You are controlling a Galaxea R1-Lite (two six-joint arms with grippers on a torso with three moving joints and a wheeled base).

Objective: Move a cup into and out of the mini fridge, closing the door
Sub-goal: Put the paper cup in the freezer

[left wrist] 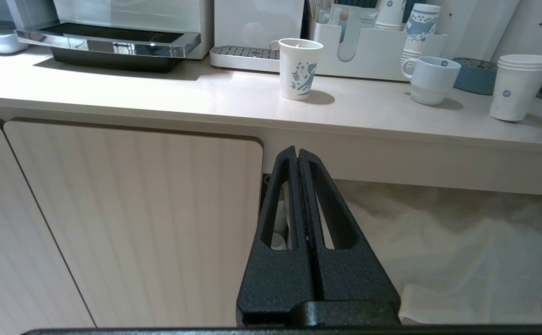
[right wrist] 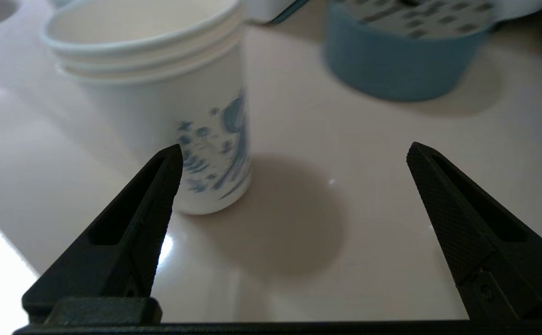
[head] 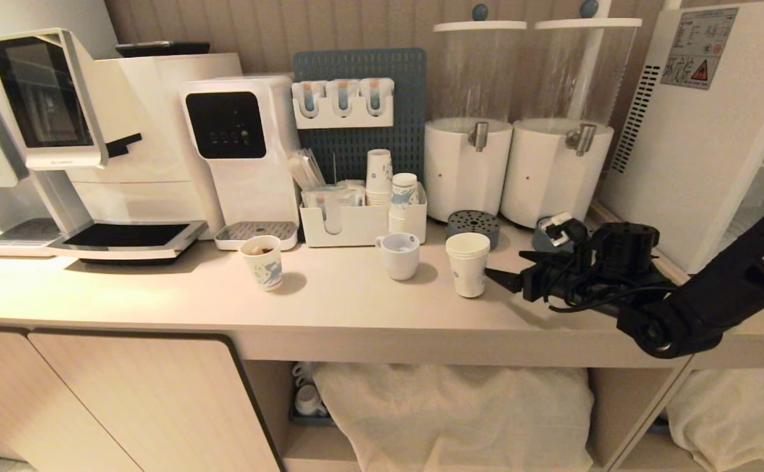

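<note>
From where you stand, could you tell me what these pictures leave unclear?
- Fridge: head view's right edge cuts it off; door and interior mostly unseen.
- Cup: its print faces away in the head view.
- Right pincer: its own arm and cables hide most of it in the head view.
- Blue dish: blurred in the right wrist view.

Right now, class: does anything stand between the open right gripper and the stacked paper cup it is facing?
Nothing visible does. The right gripper sits just beside the cup over bare counter, jaws open. The mug and blue dish lie off that line.
</note>
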